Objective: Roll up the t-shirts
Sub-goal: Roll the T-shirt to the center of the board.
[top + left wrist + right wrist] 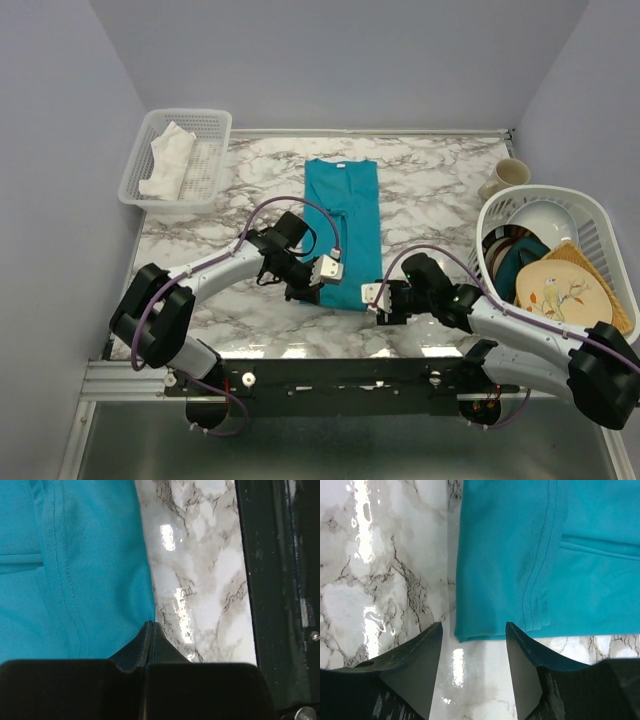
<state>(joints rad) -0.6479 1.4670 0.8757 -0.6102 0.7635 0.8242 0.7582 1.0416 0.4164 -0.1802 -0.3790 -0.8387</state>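
A teal-blue t-shirt (342,225) lies folded into a long narrow strip on the marble table (440,190), collar at the far end. My left gripper (302,291) is at the shirt's near left corner. In the left wrist view its fingertips (151,626) are shut tight, right at the edge of the fabric (75,570); no cloth shows between them. My right gripper (386,316) is at the near right corner. In the right wrist view it (474,630) is open, its jaws standing either side of the shirt's corner (520,570), just short of the hem.
A white basket (205,125) with a white cloth (168,160) stands at the back left. A white basket (590,215) of plates and a dark-teal dish (512,268) stands at the right, with a mug (506,177) behind it. A black rail (270,580) edges the table's front.
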